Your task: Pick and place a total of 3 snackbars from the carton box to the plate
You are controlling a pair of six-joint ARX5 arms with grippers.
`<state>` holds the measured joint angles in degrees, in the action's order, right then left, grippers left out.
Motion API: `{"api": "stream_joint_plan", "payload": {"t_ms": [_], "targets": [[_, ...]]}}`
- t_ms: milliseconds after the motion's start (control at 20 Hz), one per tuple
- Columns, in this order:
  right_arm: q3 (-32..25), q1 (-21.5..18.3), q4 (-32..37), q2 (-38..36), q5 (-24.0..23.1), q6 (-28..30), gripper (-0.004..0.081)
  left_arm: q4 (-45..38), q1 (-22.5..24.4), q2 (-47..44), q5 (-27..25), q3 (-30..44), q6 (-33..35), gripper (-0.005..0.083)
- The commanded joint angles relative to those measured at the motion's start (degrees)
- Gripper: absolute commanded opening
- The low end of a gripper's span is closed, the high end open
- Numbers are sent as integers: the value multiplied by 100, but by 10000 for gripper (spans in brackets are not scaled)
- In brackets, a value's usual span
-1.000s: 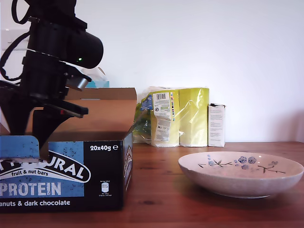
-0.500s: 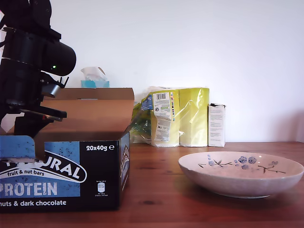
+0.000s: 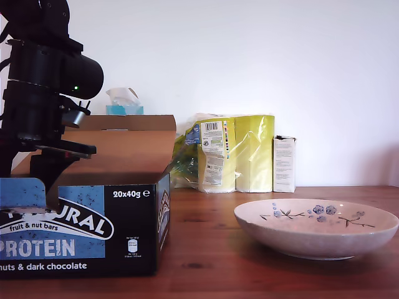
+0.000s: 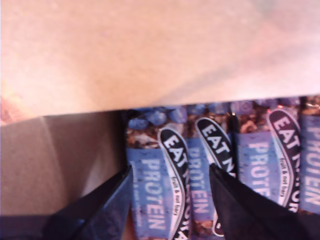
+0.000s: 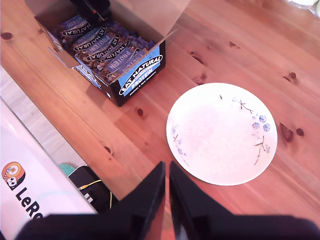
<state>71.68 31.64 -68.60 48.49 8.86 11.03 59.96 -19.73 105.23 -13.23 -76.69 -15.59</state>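
While wide over the snackbars (image 4: 150,190), my first claw (image 4: 170,171); my second claw (image 5: 166,165) tips together, empty.

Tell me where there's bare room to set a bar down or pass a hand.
Free: the inside of the plate, and the table strip between the carton box and the plate. Crowded: the carton box, packed with snackbars with my first gripper over them, and the table's back, lined with yellow packs.
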Motion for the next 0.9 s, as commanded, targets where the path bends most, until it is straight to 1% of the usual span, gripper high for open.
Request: {"api": "stream_joint_plan", "payload": {"t_ms": [0, 350, 450, 750, 850], "targets": [[-26, 28, 26, -44, 20, 39, -13, -11, 24, 133, -31, 125, 66, 446], [-24, 37, -2, -114, 20, 39, -13, 0, 28, 444, -96, 127, 122, 451], [-26, 55, -7, -142, 20, 39, -13, 17, 22, 542, -284, 127, 122, 451], [-24, 72, 9, -157, 20, 39, -13, 72, 17, 577, -262, 127, 101, 450], [-24, 72, 11, -157, 20, 42, -13, 103, 17, 577, -140, 127, 61, 449]]}}
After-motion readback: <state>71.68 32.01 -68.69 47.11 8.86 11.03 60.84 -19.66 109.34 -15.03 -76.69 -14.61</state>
